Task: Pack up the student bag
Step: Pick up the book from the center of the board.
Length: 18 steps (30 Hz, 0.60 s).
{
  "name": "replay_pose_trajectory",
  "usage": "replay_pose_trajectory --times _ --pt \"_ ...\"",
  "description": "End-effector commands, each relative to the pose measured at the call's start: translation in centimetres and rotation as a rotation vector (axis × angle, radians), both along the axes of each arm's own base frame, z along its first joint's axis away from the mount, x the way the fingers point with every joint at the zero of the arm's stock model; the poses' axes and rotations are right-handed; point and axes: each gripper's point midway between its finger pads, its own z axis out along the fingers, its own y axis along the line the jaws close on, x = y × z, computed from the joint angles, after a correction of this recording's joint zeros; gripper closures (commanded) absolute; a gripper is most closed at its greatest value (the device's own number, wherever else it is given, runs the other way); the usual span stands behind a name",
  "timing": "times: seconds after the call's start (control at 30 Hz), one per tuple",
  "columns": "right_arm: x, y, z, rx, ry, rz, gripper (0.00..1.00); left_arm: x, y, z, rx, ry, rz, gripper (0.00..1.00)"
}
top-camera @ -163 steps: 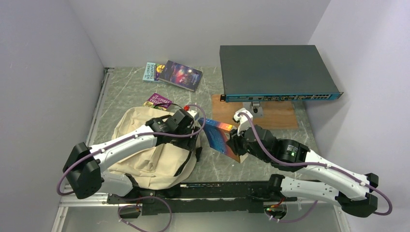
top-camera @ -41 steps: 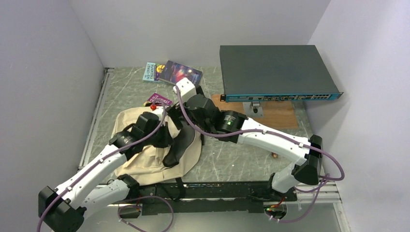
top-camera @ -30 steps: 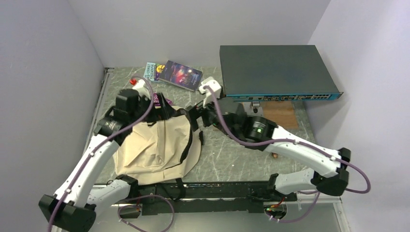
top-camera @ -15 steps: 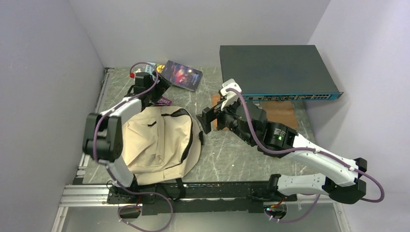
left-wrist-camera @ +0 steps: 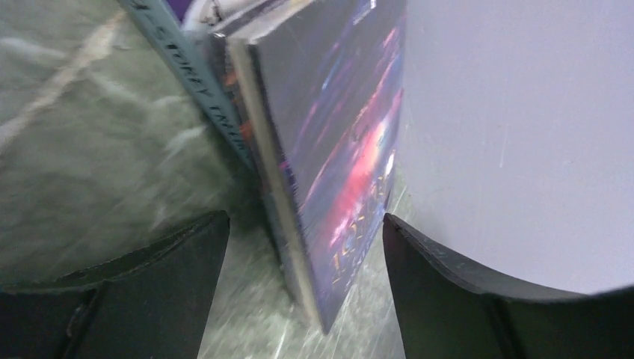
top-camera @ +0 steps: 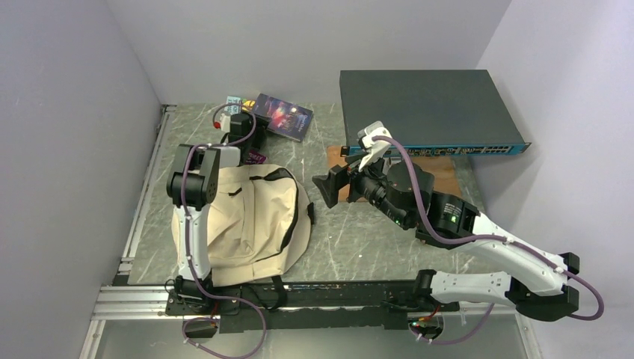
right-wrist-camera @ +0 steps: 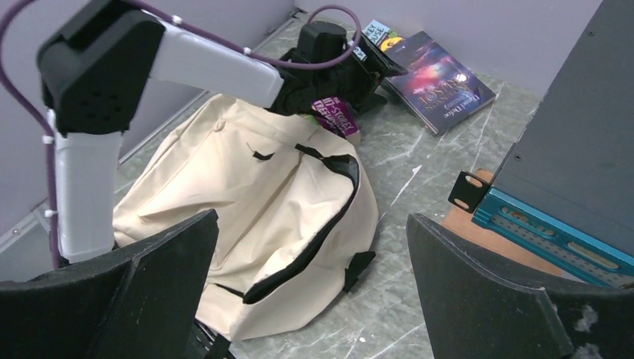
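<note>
The right fingers (right-wrist-camera: 312,217) hang spread wide above the desk (top-camera: 351,239), released, with nothing between them. Below and ahead of them lies the student bag (right-wrist-camera: 247,202) — cream fabric flat on the desk, black straps facing up, touched by neither pair of fingers.

At the bag's far edge, just behind the left fingers (left-wrist-camera: 303,232), a purple book (right-wrist-camera: 336,118) lies partly under the left wrist. Whether it rests on the fabric or beside it I cannot tell.

The left fingers are low over the desk beyond the bag, parted, with the corner of a dark starry book (left-wrist-camera: 336,149) between them. A gap shows between that book and one finger, while contact with the other is unclear — they read as released, not grasping. On the gap side, a teal book (left-wrist-camera: 191,75) lies with its spine showing, partly tucked beneath the dark one.

Just to the right of the right fingers, a grey network switch (top-camera: 426,105) stands over a wooden board (top-camera: 441,176).
</note>
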Motion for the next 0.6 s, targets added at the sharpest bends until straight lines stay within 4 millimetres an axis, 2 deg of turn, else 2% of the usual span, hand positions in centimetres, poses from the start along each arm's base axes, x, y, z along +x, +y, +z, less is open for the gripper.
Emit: replay_pose_trajectory --times 0.0,0.03,0.13,0.27,0.3,0.43,0.47,0.53,0.57 --pt "-0.4 -0.7 1.0 0.041 0.002 -0.006 0.01 2.4 -1.6 0.6 -0.041 -0.050 0.065 0.22" --pt "-0.4 -0.7 1.0 0.044 0.002 -0.006 0.01 2.7 -1.9 -0.2 -0.057 -0.032 0.063 0.26" --pt "-0.5 -0.7 1.3 0.052 0.001 -0.001 0.01 3.2 -2.5 -0.5 -0.102 -0.054 0.065 0.43" --pt "-0.5 -0.6 1.3 0.052 0.002 0.002 0.02 2.5 -2.0 1.0 -0.108 -0.107 0.077 0.76" --pt "-0.5 -0.6 1.3 0.053 0.002 0.001 0.02 2.1 -1.9 1.8 -0.107 -0.117 0.076 0.81" --pt "-0.3 -0.4 1.0 0.045 -0.004 0.004 0.02 0.8 -0.8 6.1 -0.085 -0.194 0.077 0.96" --pt "-0.3 -0.3 0.8 0.037 -0.004 0.001 0.02 0.3 -0.3 7.6 -0.088 -0.222 0.073 0.99" --pt "-0.1 -0.5 0.6 0.024 -0.005 -0.009 0.02 -0.8 0.9 10.8 -0.083 -0.279 0.073 1.00" --pt "-0.1 -0.6 0.5 0.019 -0.008 -0.013 0.02 -1.6 1.9 13.6 -0.082 -0.324 0.074 1.00"
